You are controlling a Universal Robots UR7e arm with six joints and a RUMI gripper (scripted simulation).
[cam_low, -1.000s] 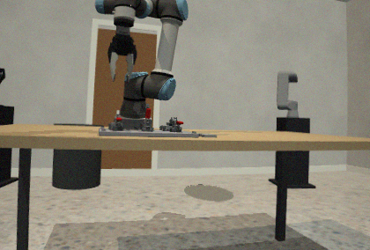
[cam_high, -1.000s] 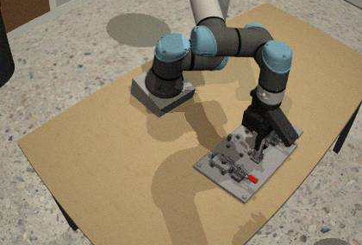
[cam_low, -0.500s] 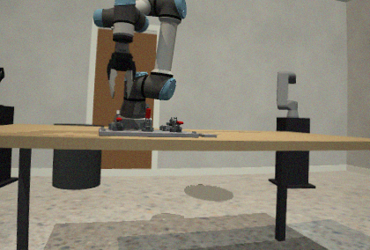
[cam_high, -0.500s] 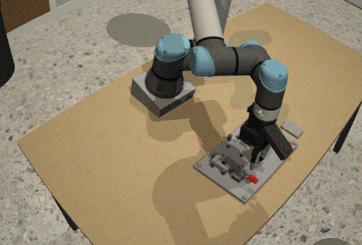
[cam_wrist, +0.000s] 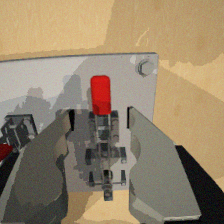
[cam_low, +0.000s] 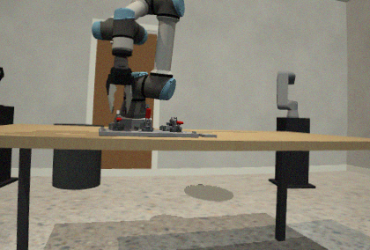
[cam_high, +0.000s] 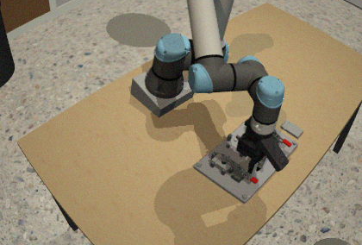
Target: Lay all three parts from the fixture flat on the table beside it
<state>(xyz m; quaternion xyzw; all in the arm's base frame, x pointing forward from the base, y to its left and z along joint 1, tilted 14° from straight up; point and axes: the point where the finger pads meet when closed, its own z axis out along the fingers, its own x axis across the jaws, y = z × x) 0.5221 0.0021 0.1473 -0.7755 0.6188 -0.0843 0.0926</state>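
The fixture is a grey plate (cam_high: 239,191) (cam_low: 132,133) (cam_wrist: 40,70) on the table, carrying several dark clamps and blocks. A clamp's red handle (cam_high: 254,179) (cam_low: 118,119) (cam_wrist: 100,94) lies near one plate corner. A second red handle (cam_low: 148,113) stands upright, and a third (cam_high: 287,142) (cam_low: 180,122) lies low at the plate's far end. My gripper (cam_high: 255,169) (cam_low: 120,113) (cam_wrist: 100,109) is partly open and empty, pointing down above the first clamp; its fingers do not touch it. A flat grey piece (cam_high: 292,128) (cam_low: 207,135) lies on the table beside the plate. Parts inside the fixture cannot be told apart from the clamps.
The wooden table (cam_high: 86,145) (cam_low: 264,143) extends around the plate, with its front edge close to the plate's near side. The arm's base block (cam_high: 146,99) stands behind the plate. In the wrist view another clamp (cam_wrist: 19,131) stands left of the fingers. A bolt (cam_wrist: 146,67) marks the plate corner.
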